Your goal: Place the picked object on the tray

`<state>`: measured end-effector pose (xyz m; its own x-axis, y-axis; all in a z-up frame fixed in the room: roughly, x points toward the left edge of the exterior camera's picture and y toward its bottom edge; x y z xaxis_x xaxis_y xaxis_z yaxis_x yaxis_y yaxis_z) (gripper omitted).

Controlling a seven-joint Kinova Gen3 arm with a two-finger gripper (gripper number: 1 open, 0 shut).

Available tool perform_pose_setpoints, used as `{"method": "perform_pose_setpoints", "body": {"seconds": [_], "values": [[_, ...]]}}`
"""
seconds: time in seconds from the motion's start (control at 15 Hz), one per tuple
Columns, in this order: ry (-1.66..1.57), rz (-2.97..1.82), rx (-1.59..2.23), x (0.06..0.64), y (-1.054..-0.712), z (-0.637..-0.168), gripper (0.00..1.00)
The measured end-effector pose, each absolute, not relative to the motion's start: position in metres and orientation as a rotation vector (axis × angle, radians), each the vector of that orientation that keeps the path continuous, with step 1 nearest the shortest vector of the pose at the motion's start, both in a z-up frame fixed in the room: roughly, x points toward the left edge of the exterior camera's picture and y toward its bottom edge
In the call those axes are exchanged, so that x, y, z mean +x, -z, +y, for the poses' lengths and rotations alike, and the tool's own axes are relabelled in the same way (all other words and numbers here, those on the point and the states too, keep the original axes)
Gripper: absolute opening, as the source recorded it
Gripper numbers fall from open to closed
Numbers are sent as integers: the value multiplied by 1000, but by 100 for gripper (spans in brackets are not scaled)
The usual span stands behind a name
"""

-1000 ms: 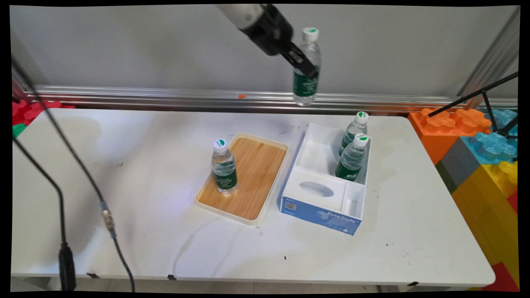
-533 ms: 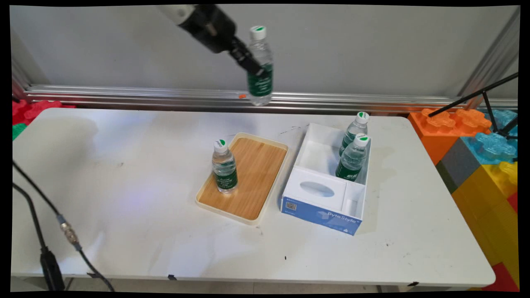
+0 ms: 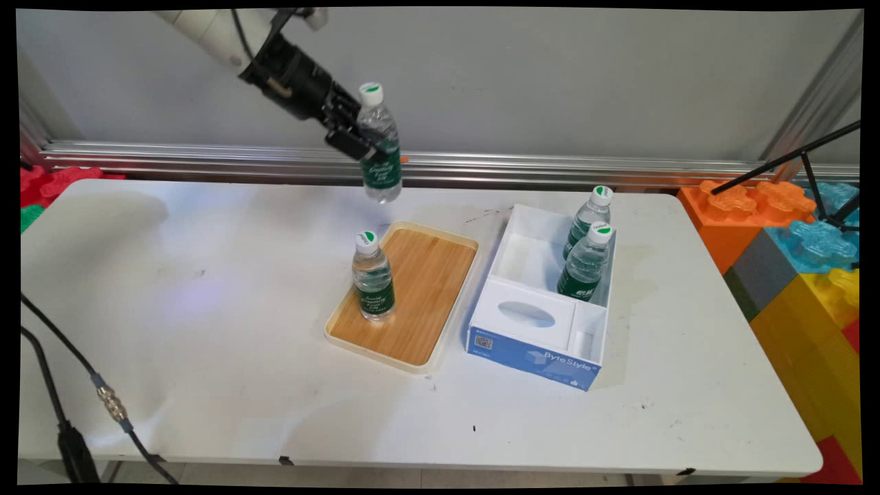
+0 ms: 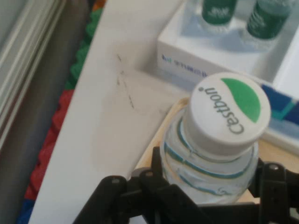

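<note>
My black gripper (image 3: 368,148) is shut on a small water bottle (image 3: 379,148) with a green label and white cap, held upright in the air above the far end of the wooden tray (image 3: 426,275). In the hand view the bottle's cap (image 4: 229,112) is right of the centre, with the gripper's (image 4: 210,191) linkage on both sides of its neck. A second bottle (image 3: 372,276) stands on the tray's left side. Two more bottles (image 3: 584,261) stand in the white and blue box (image 3: 536,350) to the right, also visible as the box (image 4: 187,56) at the hand view's top.
Coloured foam blocks (image 3: 797,254) are stacked off the table's right side, and a black tripod leg (image 3: 784,161) crosses above them. Black cables (image 3: 75,419) hang at the lower left. An aluminium rail (image 3: 206,155) runs along the table's far edge.
The gripper has carried the bottle leftward and down, from high above the box's far side to just over the tray's far end.
</note>
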<state>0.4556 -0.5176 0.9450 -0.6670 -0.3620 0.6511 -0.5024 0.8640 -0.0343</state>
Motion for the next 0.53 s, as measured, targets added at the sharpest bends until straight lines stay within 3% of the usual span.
{"method": "perform_pose_setpoints", "body": {"seconds": [0.53], "values": [[-204,-2354,405,471,-879,-544,0]]}}
